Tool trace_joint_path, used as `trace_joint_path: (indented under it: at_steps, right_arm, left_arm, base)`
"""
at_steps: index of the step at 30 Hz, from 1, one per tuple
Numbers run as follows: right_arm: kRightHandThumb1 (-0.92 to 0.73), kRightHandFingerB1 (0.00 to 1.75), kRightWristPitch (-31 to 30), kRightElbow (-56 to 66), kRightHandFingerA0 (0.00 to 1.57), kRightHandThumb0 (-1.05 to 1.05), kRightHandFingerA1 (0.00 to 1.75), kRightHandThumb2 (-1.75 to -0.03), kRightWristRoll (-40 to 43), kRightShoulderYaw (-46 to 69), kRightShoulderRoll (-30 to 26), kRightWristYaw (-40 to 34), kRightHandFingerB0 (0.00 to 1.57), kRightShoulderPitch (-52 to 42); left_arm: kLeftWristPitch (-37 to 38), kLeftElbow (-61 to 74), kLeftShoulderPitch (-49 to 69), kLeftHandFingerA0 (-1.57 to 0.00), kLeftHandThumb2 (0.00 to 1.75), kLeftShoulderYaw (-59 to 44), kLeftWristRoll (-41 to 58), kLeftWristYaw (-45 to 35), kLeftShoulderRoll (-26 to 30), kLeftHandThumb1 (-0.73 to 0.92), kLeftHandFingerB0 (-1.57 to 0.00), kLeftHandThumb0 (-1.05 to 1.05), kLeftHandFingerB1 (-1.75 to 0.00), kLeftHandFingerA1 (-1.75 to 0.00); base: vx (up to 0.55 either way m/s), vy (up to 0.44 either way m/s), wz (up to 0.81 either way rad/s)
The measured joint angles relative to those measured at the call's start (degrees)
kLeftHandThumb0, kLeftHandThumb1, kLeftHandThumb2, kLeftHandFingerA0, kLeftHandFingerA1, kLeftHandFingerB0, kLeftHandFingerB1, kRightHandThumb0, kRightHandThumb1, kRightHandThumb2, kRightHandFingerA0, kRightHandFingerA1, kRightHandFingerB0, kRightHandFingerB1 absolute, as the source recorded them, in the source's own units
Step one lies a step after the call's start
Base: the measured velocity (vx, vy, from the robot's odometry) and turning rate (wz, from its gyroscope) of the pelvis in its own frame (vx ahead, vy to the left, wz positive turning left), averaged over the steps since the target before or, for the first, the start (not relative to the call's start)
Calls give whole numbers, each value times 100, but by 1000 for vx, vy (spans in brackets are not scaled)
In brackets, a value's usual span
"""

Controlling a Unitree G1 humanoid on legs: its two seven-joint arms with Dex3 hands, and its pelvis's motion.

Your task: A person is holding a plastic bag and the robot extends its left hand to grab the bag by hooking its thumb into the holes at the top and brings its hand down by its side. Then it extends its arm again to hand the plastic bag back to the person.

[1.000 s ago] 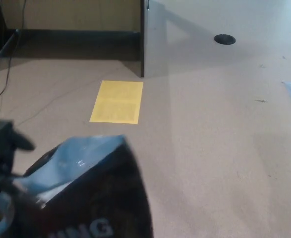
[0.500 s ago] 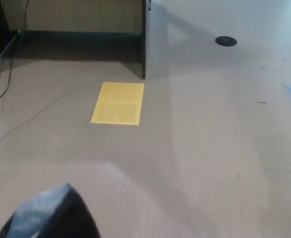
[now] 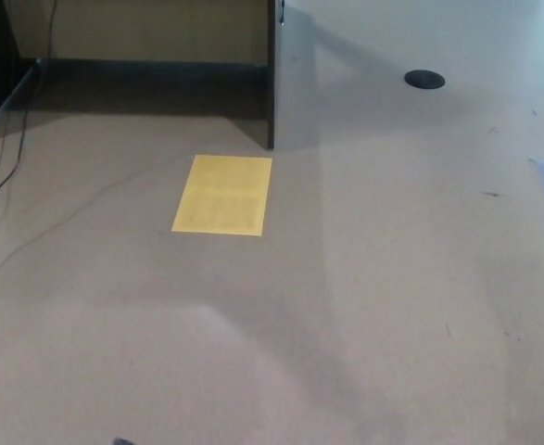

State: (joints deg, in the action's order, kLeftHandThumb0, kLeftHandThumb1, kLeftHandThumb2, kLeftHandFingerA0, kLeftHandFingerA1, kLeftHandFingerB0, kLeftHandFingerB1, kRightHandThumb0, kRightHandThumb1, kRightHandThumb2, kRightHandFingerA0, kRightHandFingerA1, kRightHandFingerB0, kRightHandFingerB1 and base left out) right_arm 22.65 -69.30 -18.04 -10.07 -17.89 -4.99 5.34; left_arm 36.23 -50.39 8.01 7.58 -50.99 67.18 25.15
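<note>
Neither hand shows from up here, so I cannot tell what the fingers are doing, and the plastic bag is out of sight too, apart from maybe a dark speck at the bottom edge (too small to call). My guess is the arm hangs at the robot's side with the bag; done well, the thumb stays hooked through the holes and the arm rises slowly so the bag doesn't swing. The floor (image 3: pixel 392 278) carries only a yellow sheet (image 3: pixel 222 195), a cable (image 3: pixel 12 167), a black disc (image 3: pixel 424 80) and a blue sheet at the right edge; no containers show.
</note>
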Motion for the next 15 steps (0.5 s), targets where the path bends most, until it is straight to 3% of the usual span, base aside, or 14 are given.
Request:
trace_joint_path:
  at_steps: [9, 13, 14, 15]
  right_arm:
    - [-68, 43, -26, -33, 75, -34, 49, -61, 23, 59, 4, 37, 65, 126]
    - [-68, 43, -30, -35, 77, -34, 51, -61, 20, 55, 5, 31, 64, 136]
    - [-68, 43, -30, -33, 76, -34, 50, -61, 18, 49, 4, 30, 64, 136]
    - [-68, 43, -30, -29, 76, -34, 50, -61, 17, 39, 4, 30, 64, 136]
  left_arm:
    - [-287, -1658, -940, -90, 60, 270, 115, 262, 210, 65, -71, -3, -140, -170]
    - [-327, -1858, -1074, -82, 63, 358, 216, 262, 206, 66, -72, -3, -140, -166]
    - [-333, -1869, -1078, -112, 89, 370, 246, 259, 193, 53, -89, -2, -116, -135]
    - [-335, -1873, -1079, -112, 89, 371, 284, 244, 175, 53, -89, -2, -116, -135]
  base:
    - [0, 0, 0]
    - [0, 0, 0]
    - [0, 0, 0]
    - [0, 0, 0]
